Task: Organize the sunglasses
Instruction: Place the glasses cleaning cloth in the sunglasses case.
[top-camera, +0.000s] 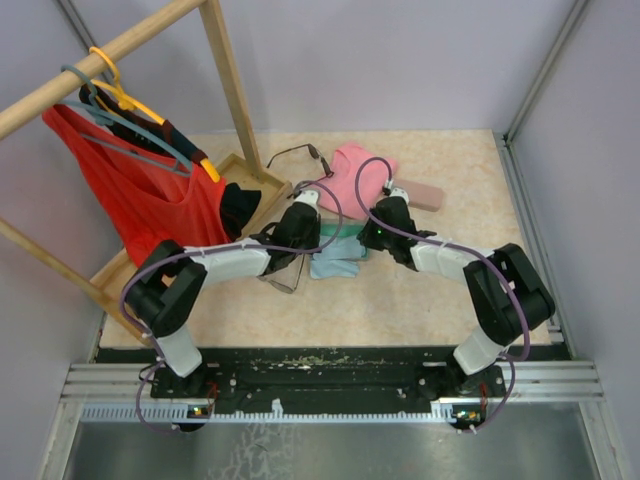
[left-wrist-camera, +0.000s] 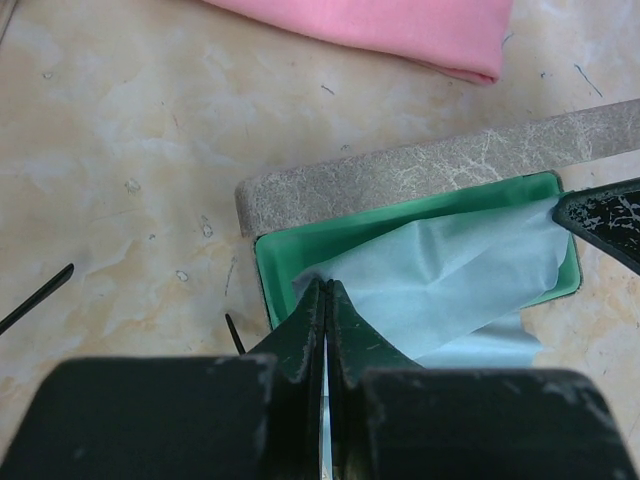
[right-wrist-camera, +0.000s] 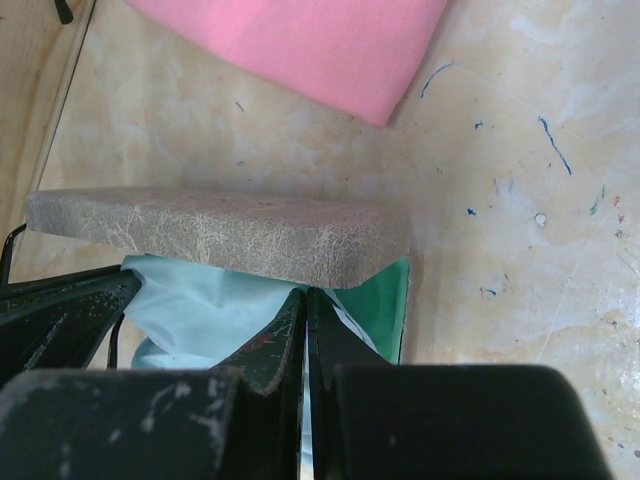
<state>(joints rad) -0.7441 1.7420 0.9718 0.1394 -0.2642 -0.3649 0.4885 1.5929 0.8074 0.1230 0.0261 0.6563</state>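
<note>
Two grippers meet over one open grey case (left-wrist-camera: 400, 175), green-lined, at centre frame. The left gripper (left-wrist-camera: 325, 292) and right gripper (right-wrist-camera: 305, 296) are each pinched tight on the one light-blue cloth (left-wrist-camera: 450, 270) lying in it. One pair of sunglasses (top-camera: 295, 155) lies at upper centre on the table (top-camera: 400, 300), beside a pink cloth (top-camera: 360, 168). A second pair (top-camera: 284, 280) lies just below the left gripper. One pink case (top-camera: 425, 195) sits right of centre.

You have no legible text, label, brand mark, number or sign in any view. The grey case (left-wrist-camera: 430, 165), the light-blue cloth (left-wrist-camera: 450, 270) inside it and the pink fabric (left-wrist-camera: 400, 25) beyond it are unmarked.
</note>
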